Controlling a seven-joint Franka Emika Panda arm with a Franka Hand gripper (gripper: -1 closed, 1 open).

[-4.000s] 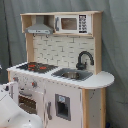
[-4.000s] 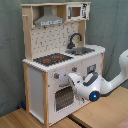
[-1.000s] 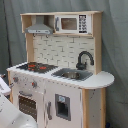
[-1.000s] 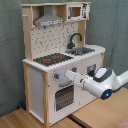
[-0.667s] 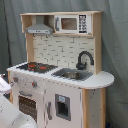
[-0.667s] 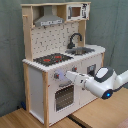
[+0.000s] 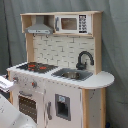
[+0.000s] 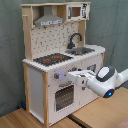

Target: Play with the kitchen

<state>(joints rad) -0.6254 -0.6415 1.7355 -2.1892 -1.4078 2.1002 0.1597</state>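
The kitchen [image 7: 65,92] is a tall toy of light wood and white panels, seen in both exterior views. It has a black stovetop [image 7: 35,66] with red burners, a black faucet [image 7: 84,59] over a sink [image 7: 74,74], and a grey hood [image 7: 39,29]. In the second exterior view, my gripper [image 8: 69,75] reaches in from the right. It hovers in front of the knob panel, beside a knob [image 8: 56,76] and just above the oven door [image 8: 64,97]. In the first exterior view, only the gripper's edge [image 7: 5,82] shows at the left border.
A toy microwave [image 8: 75,11] sits on the top shelf. A grey curtain [image 7: 115,45] hangs behind the kitchen. The kitchen [image 8: 35,85] stands on light wooden boards [image 8: 100,112]. My white arm [image 8: 107,81] stretches in from the second exterior view's right and fills the first exterior view's lower left corner [image 7: 10,117].
Over four seconds my wrist has drawn back to the second exterior view's right and risen a little, while the gripper has risen and turned in front of the knob panel. Almost nothing moved in the last second.
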